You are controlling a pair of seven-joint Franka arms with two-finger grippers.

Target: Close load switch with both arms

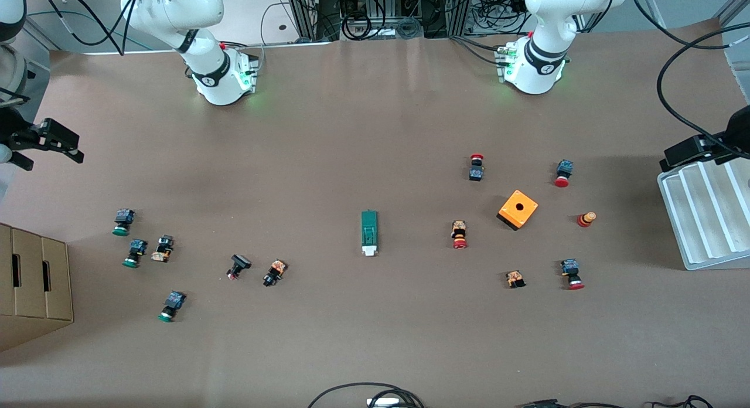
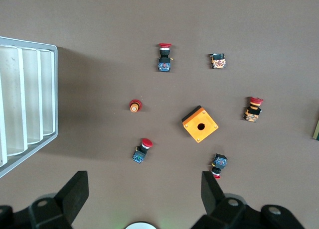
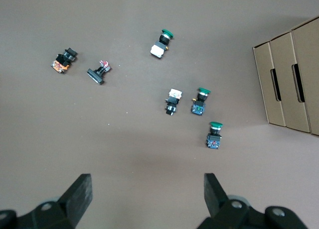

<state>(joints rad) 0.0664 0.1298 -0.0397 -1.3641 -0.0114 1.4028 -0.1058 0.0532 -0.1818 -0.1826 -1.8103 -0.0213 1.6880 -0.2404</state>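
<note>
The load switch (image 1: 369,232), a narrow dark-green block with a white tab at the end nearer the front camera, lies flat in the middle of the table. Only its edge shows in the left wrist view (image 2: 316,129). My left gripper (image 1: 694,152) hangs open and empty over the table edge beside the white tray, at the left arm's end; its own view shows the fingers wide apart (image 2: 143,189). My right gripper (image 1: 55,141) hangs open and empty at the right arm's end of the table, fingers wide apart in its own view (image 3: 147,191). Both are well apart from the switch.
An orange cube box (image 1: 517,209) and several red-capped push buttons lie toward the left arm's end. Several green-capped buttons (image 1: 136,253) lie toward the right arm's end. A white ribbed tray (image 1: 709,211) and a cardboard box (image 1: 35,285) stand at the table's two ends.
</note>
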